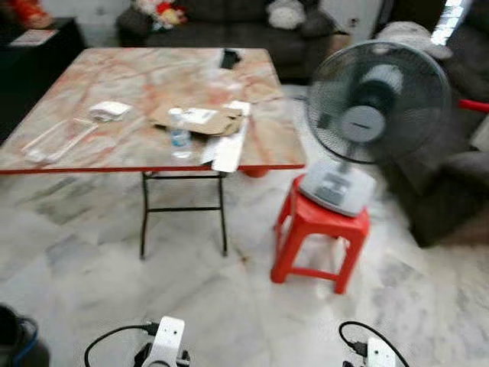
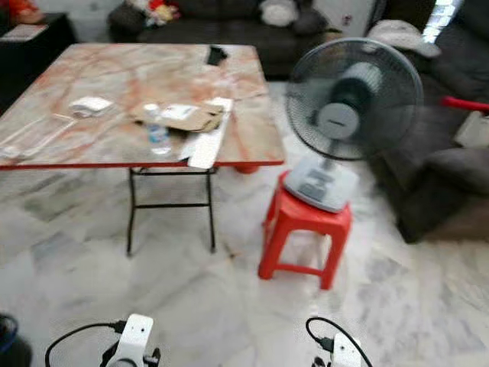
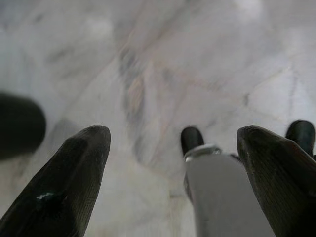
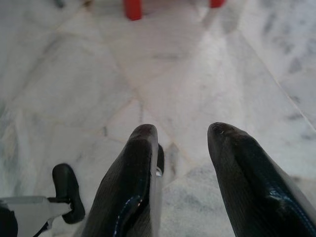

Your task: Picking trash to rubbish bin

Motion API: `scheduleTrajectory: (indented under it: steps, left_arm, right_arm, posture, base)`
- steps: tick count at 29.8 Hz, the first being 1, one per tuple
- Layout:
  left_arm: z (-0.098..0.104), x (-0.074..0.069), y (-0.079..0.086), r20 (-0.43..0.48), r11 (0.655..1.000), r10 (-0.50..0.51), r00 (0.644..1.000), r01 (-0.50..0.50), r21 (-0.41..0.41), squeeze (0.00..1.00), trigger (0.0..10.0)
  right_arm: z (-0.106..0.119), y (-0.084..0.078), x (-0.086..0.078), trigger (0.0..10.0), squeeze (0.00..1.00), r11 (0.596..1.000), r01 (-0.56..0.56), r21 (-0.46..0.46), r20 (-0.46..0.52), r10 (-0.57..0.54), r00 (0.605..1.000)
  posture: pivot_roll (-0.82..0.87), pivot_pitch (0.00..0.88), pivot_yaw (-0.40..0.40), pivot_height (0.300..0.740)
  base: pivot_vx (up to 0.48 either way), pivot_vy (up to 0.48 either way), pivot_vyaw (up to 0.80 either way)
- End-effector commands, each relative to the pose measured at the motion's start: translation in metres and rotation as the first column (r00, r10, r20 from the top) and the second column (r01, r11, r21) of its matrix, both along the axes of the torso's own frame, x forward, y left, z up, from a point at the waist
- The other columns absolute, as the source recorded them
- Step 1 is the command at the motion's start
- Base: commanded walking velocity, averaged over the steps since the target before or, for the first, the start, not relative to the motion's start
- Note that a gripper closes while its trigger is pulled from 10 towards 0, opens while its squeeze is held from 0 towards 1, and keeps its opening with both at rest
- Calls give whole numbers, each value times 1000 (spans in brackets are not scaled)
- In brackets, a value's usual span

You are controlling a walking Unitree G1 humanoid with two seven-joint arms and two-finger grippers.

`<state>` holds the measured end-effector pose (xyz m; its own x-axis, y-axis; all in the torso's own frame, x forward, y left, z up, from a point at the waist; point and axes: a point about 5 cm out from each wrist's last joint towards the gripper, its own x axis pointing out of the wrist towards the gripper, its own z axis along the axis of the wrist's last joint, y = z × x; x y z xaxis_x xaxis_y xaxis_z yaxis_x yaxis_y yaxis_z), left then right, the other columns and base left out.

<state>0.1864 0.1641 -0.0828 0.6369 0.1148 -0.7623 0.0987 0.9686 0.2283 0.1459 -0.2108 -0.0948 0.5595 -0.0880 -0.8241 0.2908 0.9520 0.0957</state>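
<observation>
— Where the trash lies, can you make it out?

— Yes, on the folding table (image 1: 92,80) with the marbled orange top, ahead and left of centre. A small clear water bottle (image 1: 179,136) stands upright near the table's near edge. Just behind it lies a flattened piece of brown cardboard (image 1: 200,119) with a white label on top, and a long pale strip (image 1: 230,148) sticks out over the near edge just right of the bottle. Further left are a crumpled white wrapper (image 1: 109,110) and clear plastic packaging (image 1: 57,140). A dark object (image 1: 230,57) sits near the table's far edge; I cannot tell what it is.

— And the grippers?

— Both hang low over the white marble floor (image 1: 229,290), well apart from the table. The left gripper (image 3: 173,143) has its two black fingers spread wide, with nothing held between them. The right gripper (image 4: 181,136) has its fingers parted by a narrower gap, also empty and touching nothing.

— What else stands around?

— To the right of the table a grey electric fan (image 1: 367,115) sits on a red plastic stool (image 1: 319,241). A dark sofa (image 1: 244,30) runs along the far wall with cushions on it, and another dark seat (image 1: 451,191) stands at the right. The head views are somewhat blurred.
</observation>
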Motion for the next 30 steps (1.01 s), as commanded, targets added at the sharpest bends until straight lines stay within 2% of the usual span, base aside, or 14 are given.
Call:
scheduleTrajectory:
  steps: [1, 6, 15, 21, 25, 26, 27, 28, 30]
  left_arm:
    - [-1, -1, -1, -9, 1000, 9, 1000, -9, -11, 0, 10000]
    - [-1, -1, -1, -10, 1000, 18, 1000, -18, -21, 0, 10000]
    - [-1, -2, -3, -16, 999, 10, 1000, -11, -33, 0, 10000]
    - [0, 1, -4, -12, 999, 4, 1000, -5, -35, 0, 10000]
    - [1, 3, -3, -6, 1000, 6, 1000, -7, -31, 0, 10000]
    - [1, 4, -3, -5, 999, 7, 1000, -7, -31, 0, 10000]
    - [1, 4, -3, -5, 999, 7, 1000, -7, -31, 0, 10000]
    - [1, 4, -3, -5, 999, 8, 1000, -8, -31, 0, 10000]
    - [1, 4, -3, -4, 999, 8, 1000, -9, -31, 0, 10000]
  right_arm:
    - [0, -1, -2, 10000, 0, 1000, 1, -7, -5, -1, 1000]
    - [-1, -1, -2, 10000, 0, 1000, -1, -6, -8, 1, 1000]
    - [0, -2, -2, 10000, 0, 1000, -6, -17, 2, 6, 1000]
    - [0, -2, -2, 10000, 0, 1000, 9, -7, 10, -9, 1000]
    - [0, -3, -3, 10000, 0, 1000, 29, -6, 7, -29, 1000]
    - [6, -11, 8, 10000, 0, 1000, 23, -16, 45, -22, 999]
    - [6, -11, 8, 10000, 0, 1000, 23, -16, 45, -22, 999]
    - [14, -22, 21, 10000, 0, 999, 11, -32, 93, -8, 996]
    - [16, -24, 24, 10000, 0, 999, 8, -35, 102, -5, 995]
  posture:
    - [-65, 25, -56, 740]
    - [-64, 25, -55, 740]
    - [-71, 2, -54, 740]
    - [-71, 0, -55, 740]
    - [-71, 0, -57, 740]
    - [-71, 0, -58, 740]
    - [-71, 0, -58, 740]
    - [-73, 0, -58, 740]
    - [-73, 0, -58, 740]
  base:
    - [0, 0, 800]
    - [0, 0, 726]
    - [0, 0, 0]
    - [0, 0, 771]
    - [0, 0, 275]
    - [0, 0, 0]
    - [0, 0, 0]
    - [0, 0, 0]
    - [0, 0, 0]
